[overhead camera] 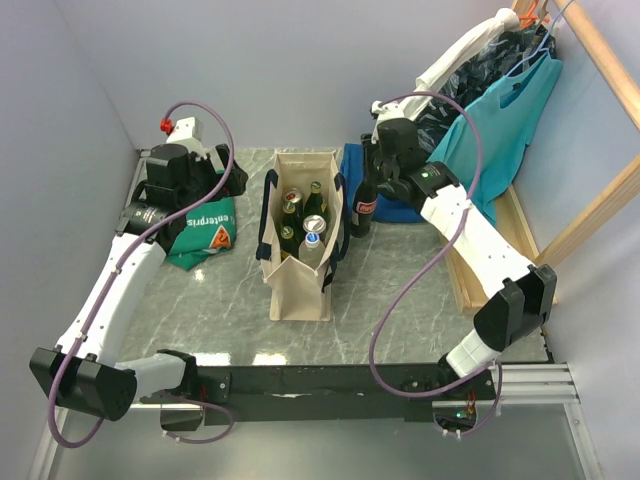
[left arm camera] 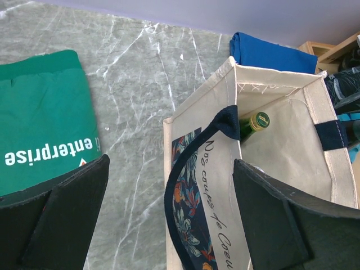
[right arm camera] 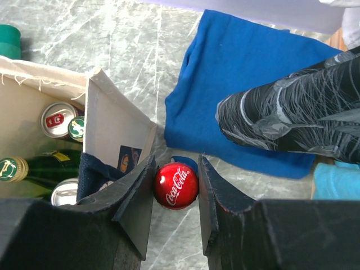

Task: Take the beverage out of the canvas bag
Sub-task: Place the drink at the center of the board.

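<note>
Veined marble table (overhead camera: 210, 310), boxy canvas bag (overhead camera: 300, 295), glossy bottle (right arm camera: 176, 185)

The top camera looks down from high up, far off, at the whole table (overhead camera: 400, 290). The left wrist camera sits close beside the canvas bag (left arm camera: 216, 185). The right one looks straight down on the cola bottle (right arm camera: 176, 184). All three see the bag.
</note>
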Tool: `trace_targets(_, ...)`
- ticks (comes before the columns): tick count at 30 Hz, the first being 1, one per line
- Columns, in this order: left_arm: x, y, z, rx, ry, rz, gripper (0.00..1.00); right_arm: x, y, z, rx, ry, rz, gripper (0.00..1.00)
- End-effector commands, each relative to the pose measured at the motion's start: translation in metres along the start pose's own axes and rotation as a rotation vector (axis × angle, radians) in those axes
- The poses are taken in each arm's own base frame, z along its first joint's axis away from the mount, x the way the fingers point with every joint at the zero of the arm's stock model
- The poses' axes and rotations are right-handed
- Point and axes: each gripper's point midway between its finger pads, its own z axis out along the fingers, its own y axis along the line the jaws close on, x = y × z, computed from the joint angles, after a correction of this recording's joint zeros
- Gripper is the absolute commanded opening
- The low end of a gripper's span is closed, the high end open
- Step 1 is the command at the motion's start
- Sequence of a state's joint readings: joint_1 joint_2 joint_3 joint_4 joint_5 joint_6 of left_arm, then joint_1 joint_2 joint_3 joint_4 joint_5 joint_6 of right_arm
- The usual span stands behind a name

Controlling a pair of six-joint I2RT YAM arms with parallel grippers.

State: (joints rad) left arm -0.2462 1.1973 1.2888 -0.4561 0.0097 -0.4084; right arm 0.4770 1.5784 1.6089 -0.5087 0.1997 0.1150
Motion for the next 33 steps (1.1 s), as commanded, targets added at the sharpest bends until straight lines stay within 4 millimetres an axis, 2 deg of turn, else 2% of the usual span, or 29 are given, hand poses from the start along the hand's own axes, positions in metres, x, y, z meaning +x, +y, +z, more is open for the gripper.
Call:
trace_targets(1, -0.020, -0.005, -0.012, 0.014, -0.063, 0.010, 0.96, -0.074, 0.004, -0.012, -0.021, -0.254, 0.067, 0.00)
trace_targets(5, -0.021, 0.001, -0.012, -0.013, -0.072, 0.009, 0.96, -0.070, 0.004, -0.011, -0.023, -0.269, 0.065, 0.00)
trace_targets(6, -0.020, 0.001, -0.012, -0.013, -0.072, 0.006, 0.96, -0.062, 0.003, -0.007, -0.020, -0.257, 0.056, 0.00)
trace_targets(8, -0.020, 0.001, -0.012, -0.011, -0.078, -0.002, 0.96, -0.061, 0.001, -0.009, -0.014, -0.276, 0.052, 0.00)
trace_targets(9, -0.019, 0.001, -0.011, -0.007, -0.078, -0.005, 0.96, -0.052, 0.001, -0.005, -0.008, -0.263, 0.041, 0.00)
trace_targets(13, -0.014, 0.000, -0.007, 0.001, -0.065, -0.014, 0.96, -0.046, 0.001, -0.006, 0.014, -0.297, 0.007, 0.00)
trace_targets(15, -0.013, 0.001, -0.007, -0.003, -0.064, -0.016, 0.96, -0.035, 0.000, -0.002, 0.025, -0.286, -0.007, 0.00)
trace_targets(21, -0.014, 0.003, -0.008, -0.012, -0.070, -0.017, 0.96, -0.034, 0.001, -0.002, 0.037, -0.317, -0.009, 0.00)
trace_targets(33, -0.012, 0.007, -0.009, -0.022, -0.074, -0.009, 0.96, -0.046, 0.012, 0.001, 0.015, -0.345, 0.019, 0.00)
